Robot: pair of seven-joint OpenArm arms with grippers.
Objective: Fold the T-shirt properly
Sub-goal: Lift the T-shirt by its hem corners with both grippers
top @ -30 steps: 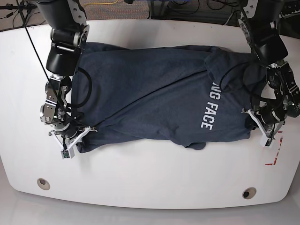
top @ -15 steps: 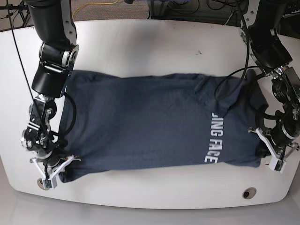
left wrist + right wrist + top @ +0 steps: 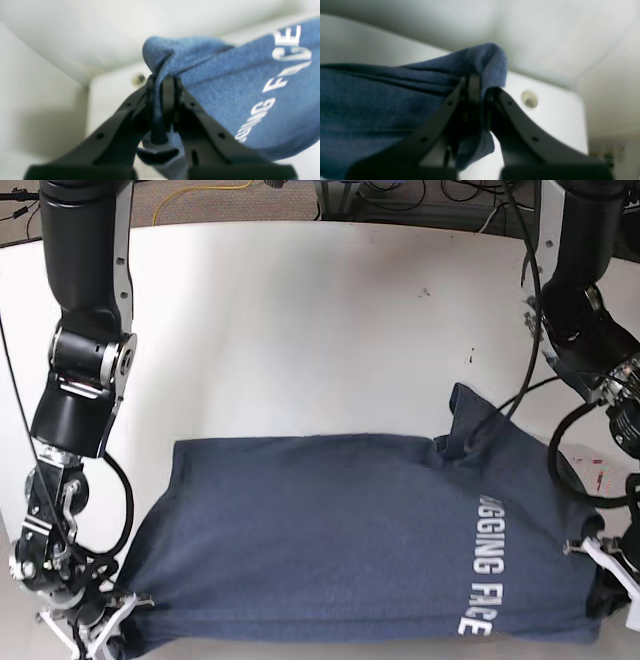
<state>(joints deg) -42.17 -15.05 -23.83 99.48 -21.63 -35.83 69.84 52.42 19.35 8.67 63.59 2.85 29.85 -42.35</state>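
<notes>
The dark navy T-shirt (image 3: 340, 540) is held up, stretched between my grippers over the front part of the white table (image 3: 300, 320). Its white block letters (image 3: 485, 565) run near its right end, and a sleeve (image 3: 470, 420) sticks up at the back right. My right gripper (image 3: 118, 617) is shut on the shirt's front left corner well above the table. The right wrist view shows its jaws (image 3: 480, 90) pinching a fold of cloth (image 3: 382, 100). My left gripper (image 3: 602, 560) is shut on the front right corner. The left wrist view shows it (image 3: 162, 82) clamping bunched cloth beside the letters (image 3: 275, 82).
Red tape marks (image 3: 600, 470) lie on the table by the shirt's right side. A round table hole shows near each gripped corner (image 3: 529, 99) (image 3: 138, 78). Cables (image 3: 400, 195) run behind the table's far edge. The table's front edge is mostly hidden by the raised shirt.
Both grippers have lifted the shirt up and toward the table's front edge while holding its near corners. The cloth has risen higher and been pulled taut.
</notes>
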